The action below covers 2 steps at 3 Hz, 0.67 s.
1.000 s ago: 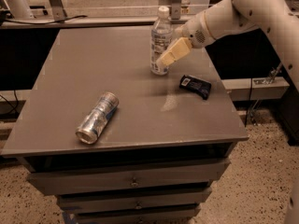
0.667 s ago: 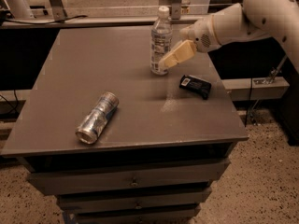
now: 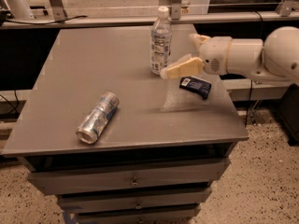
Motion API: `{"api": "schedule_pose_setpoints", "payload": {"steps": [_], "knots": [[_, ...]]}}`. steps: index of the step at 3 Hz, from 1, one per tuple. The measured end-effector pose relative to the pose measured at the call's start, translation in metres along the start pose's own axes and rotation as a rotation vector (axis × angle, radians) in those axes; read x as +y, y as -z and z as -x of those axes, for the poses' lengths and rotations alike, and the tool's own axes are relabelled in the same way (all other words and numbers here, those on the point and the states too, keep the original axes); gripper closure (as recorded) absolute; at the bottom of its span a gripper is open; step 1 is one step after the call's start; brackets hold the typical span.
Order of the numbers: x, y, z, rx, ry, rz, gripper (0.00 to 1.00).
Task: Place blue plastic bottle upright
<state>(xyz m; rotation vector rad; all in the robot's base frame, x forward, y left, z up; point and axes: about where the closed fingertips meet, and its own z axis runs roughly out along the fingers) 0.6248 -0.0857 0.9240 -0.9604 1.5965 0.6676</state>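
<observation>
Blue plastic bottle (image 3: 161,41) was found standing upright on its base, cap uppermost, toward the far right part of the table (image 3: 93,69). The jaws of the gripper (image 3: 178,55) were observed spread apart with nothing held between them; the bottle stood to their left, outside the gap. The lower finger (image 3: 181,68) was seen pointing toward the foot of the bottle, its tip just beside it; whether contact was being made could not be determined.

Compared with a second earlier, when the fingers were set against the bottle's body, the gripper was noted to have been drawn back to the right and lower in the view. The bottle was unmoved, and no tilt was recorded.

The release was therefore judged complete and the task essentially fulfilled, subject only to a withdrawal in which the near finger is kept off the bottle. A dark packet (image 3: 195,87) was noted just below the wrist, and a crushed can (image 3: 97,118) lying on its side well apart at front left; neither was disturbed.
</observation>
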Motion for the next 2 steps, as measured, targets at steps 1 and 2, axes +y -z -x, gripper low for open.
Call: {"api": "schedule_pose_setpoints", "payload": {"steps": [1,2], "knots": [[-0.0153,0.0296,0.0199,-0.067,0.064,-0.106,0.0],[-0.0158,0.0298,0.0192,-0.065,0.065,-0.107,0.0]]}}
